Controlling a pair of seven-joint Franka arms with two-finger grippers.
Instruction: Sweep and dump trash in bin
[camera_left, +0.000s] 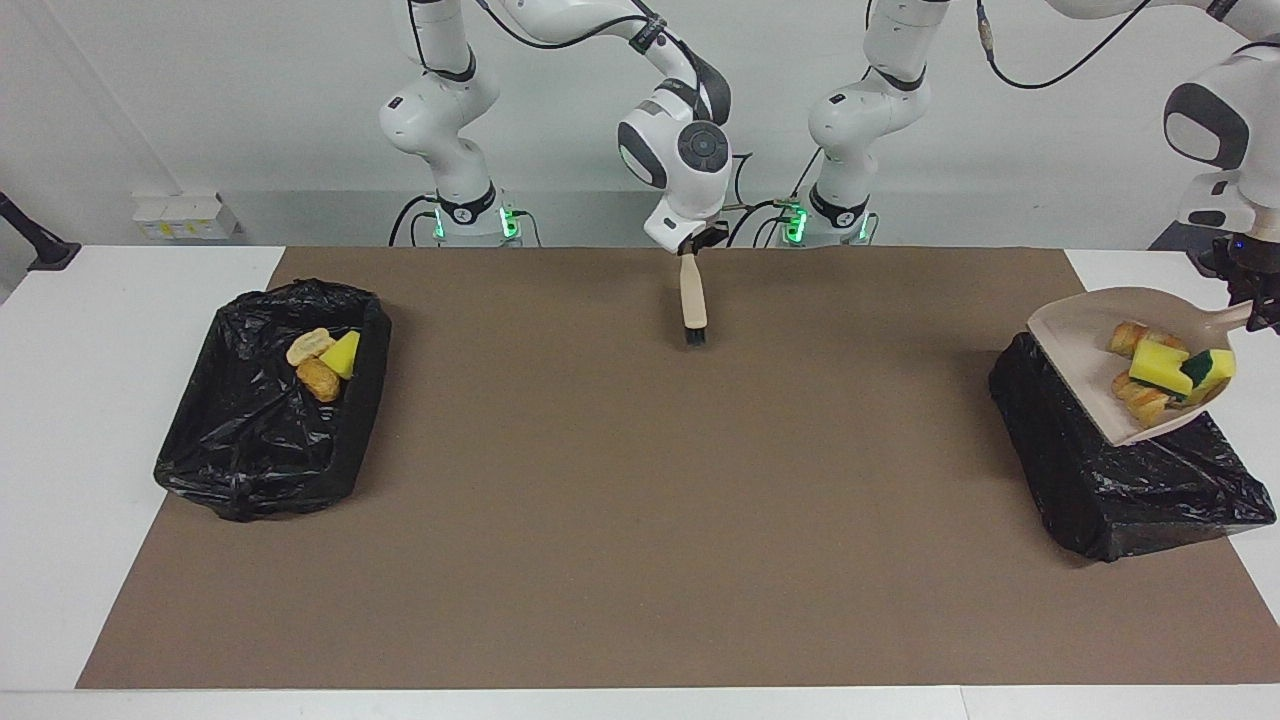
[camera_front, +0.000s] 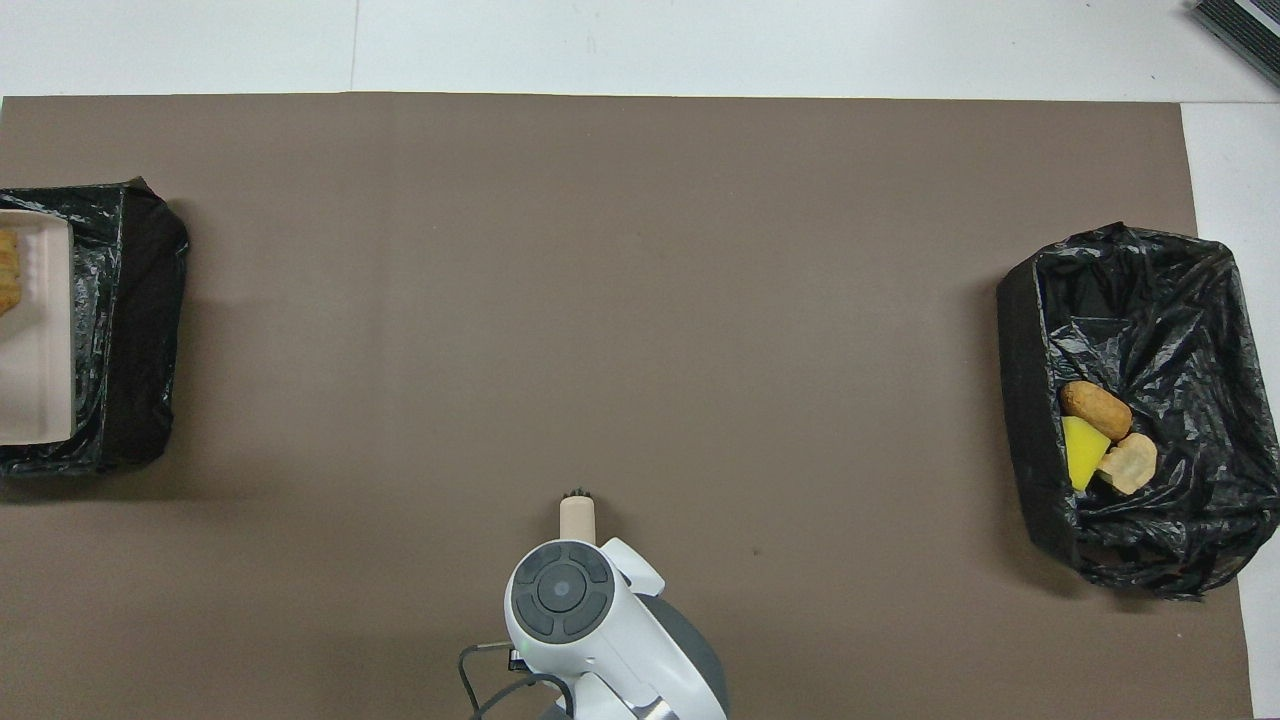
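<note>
Your left gripper (camera_left: 1258, 305) is clamped on the handle of a beige plastic dustpan (camera_left: 1075, 335) of yellow, green and tan trash scraps (camera_left: 1160, 367), over the black-lined bin (camera_left: 1100, 500) at the left arm's table edge. Your right gripper (camera_left: 690, 248) is closed around a beige brush (camera_left: 692, 300), upright at the mat's robot-side edge. Three more scraps (camera_left: 322, 360) lie in the second black-lined bin (camera_left: 250, 450) at the right arm's edge.

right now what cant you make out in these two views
- Left gripper: at the facing view's edge, dark on dark; its hold on the dustpan handle is unclear. Absent from the overhead view.
- Scraps on the dustpan: overlapping in the facing view, so no firm count; the overhead view's edge cuts off nearly all.
- Bin under the dustpan: the dustpan covers its inside in both views.
- Right gripper: its wrist hides it from overhead.
</note>
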